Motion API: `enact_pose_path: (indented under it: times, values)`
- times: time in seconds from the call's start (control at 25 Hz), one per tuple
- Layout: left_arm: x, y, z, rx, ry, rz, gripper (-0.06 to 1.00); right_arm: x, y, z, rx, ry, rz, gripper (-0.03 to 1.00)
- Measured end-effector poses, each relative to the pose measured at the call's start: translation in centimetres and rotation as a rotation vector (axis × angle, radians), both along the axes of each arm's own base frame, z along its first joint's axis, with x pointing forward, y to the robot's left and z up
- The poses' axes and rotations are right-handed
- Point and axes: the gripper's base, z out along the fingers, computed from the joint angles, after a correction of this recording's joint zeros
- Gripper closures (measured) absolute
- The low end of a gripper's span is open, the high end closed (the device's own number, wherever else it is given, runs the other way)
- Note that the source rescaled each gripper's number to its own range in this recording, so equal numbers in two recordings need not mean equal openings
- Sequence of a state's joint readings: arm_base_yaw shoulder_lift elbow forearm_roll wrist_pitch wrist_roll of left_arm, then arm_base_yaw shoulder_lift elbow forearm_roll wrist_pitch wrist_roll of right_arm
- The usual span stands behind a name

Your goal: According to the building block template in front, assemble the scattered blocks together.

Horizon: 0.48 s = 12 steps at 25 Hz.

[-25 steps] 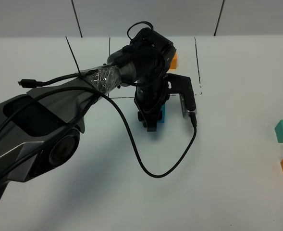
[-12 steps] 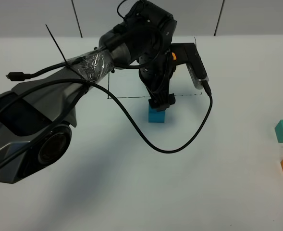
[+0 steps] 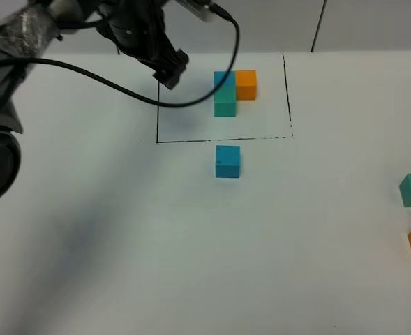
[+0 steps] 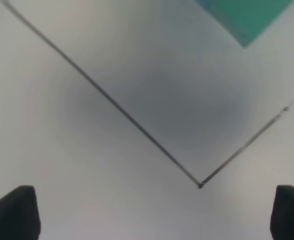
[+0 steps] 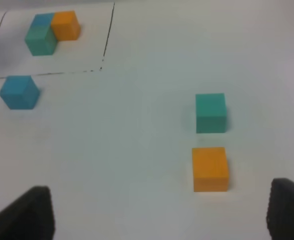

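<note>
Clearly, blue block (image 3: 227, 161) sits well apart from left pincer (image 3: 172, 70).

Black arm (image 3: 139, 31), silver tape (image 3: 29, 24), looping black cable (image 3: 191, 105).
</note>
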<state>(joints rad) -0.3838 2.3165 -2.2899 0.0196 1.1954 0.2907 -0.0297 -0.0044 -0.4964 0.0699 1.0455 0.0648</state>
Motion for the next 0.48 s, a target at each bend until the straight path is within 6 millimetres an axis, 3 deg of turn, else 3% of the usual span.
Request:
enact_pose_path:
  times: [0.12,0.24,0.36,0.48]
  values:
    - [-0.1,3.4,1.9,-0.026,-0.004,0.096,0.0,0.0,0.0,0.0,0.0,0.0,0.0,0.24]
    - [-1.7,6.9,3.7,-0.007,0.004,0.161,0.01,0.0,0.0,0.0,0.0,0.0,0.0,0.24]
    - [-4.1,10.9,5.1,0.008,0.03,0.258,0.02,0.0,0.0,0.0,0.0,0.0,0.0,0.24]
    - [-8.0,15.0,6.1,0.008,0.072,0.373,0.04,0.0,0.1,0.0,0.007,0.0,0.005,0.24]
